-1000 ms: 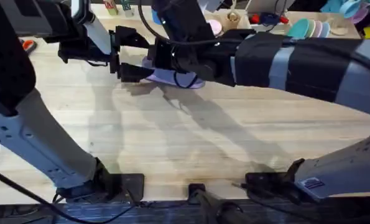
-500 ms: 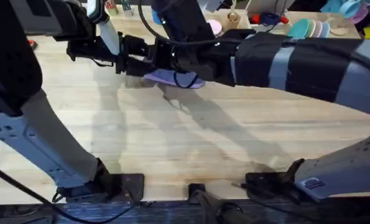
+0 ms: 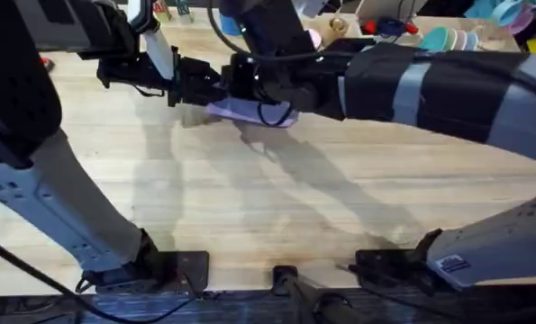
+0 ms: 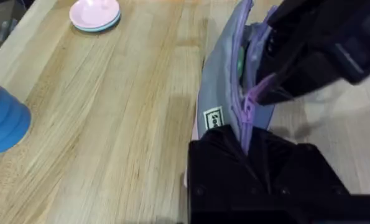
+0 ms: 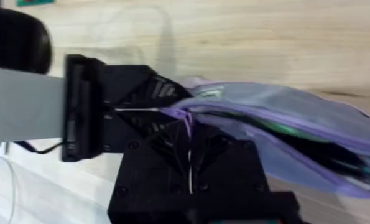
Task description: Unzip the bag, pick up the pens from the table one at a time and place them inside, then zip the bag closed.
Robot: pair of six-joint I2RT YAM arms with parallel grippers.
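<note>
The lavender bag [image 3: 249, 112] lies at the far middle of the table [image 3: 277, 198]. My left gripper [image 3: 200, 85] is shut on the bag's left end. The left wrist view shows a purple tab [image 4: 246, 115] running down into that gripper [image 4: 253, 152]. Right beside it, my right gripper [image 3: 238, 84] is shut on the zipper pull [image 5: 186, 123]. The right wrist view shows the pull held between that gripper's [image 5: 189, 152] closed fingers. The bag's [image 4: 222, 74] zipper is partly open. A green pen [image 4: 239, 62] shows inside the bag [image 5: 309, 109].
A pink plate [image 4: 95, 14] and a blue cup [image 4: 4, 118] stand on the table beyond the bag. Plates and small items [image 3: 448, 40] line the back edge. An orange item [image 3: 40, 63] lies at the far left.
My left gripper moved right to the bag and shut on its left end. The right gripper stayed on the bag, which shifted slightly.
</note>
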